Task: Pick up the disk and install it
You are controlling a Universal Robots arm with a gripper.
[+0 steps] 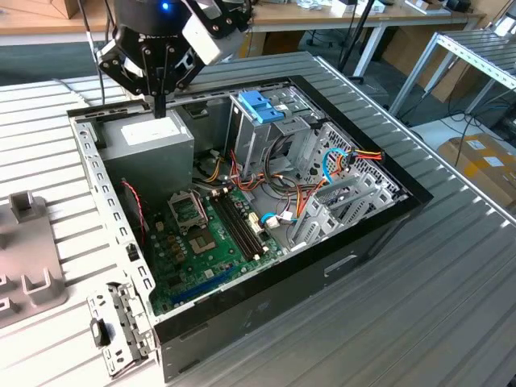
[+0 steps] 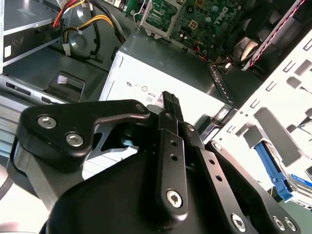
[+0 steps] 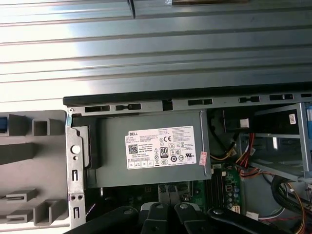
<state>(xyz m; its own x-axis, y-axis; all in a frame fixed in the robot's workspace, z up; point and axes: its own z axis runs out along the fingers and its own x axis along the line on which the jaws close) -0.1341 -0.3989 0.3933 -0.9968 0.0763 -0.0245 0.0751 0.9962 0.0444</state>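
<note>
Black gripper (image 1: 160,111) at eleven o'clock in the exterior view, fingers (image 2: 168,105) pressed together, pinching nothing. Hangs just above the grey metal power supply box (image 1: 149,145) with its white label, inside the open black computer case (image 1: 266,290) on the ribbed metal bench (image 1: 451,306). Blue-framed rectangular disk (image 2: 272,168) well apart from the fingers, blue edge visible in the second wrist view, sitting in the pale grey slotted holder (image 1: 32,278) at nine o'clock of the case.
</note>
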